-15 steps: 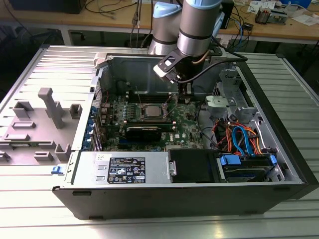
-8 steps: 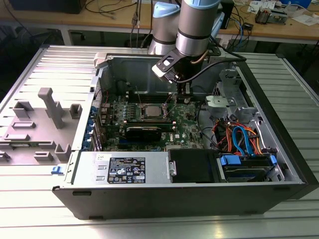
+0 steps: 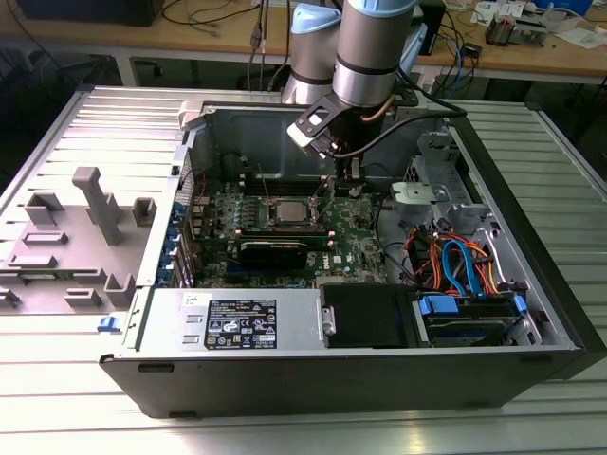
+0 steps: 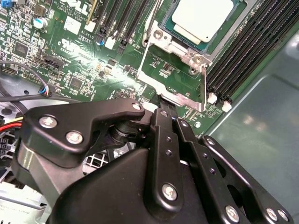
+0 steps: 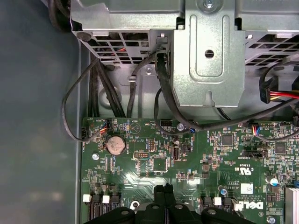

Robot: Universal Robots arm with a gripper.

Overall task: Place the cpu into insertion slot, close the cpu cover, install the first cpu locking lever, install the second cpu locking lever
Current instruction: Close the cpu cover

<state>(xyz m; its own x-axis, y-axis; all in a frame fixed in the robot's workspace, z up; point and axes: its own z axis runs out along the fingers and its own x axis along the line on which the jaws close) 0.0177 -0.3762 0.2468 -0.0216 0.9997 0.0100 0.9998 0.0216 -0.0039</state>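
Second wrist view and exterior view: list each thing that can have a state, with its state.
cpu: seated in the insertion slot.
cpu cover: raised open, away from the cpu.
locking levers: look raised, not latched.
computer case: side open.
gripper: low over the board, beside the cpu cover.
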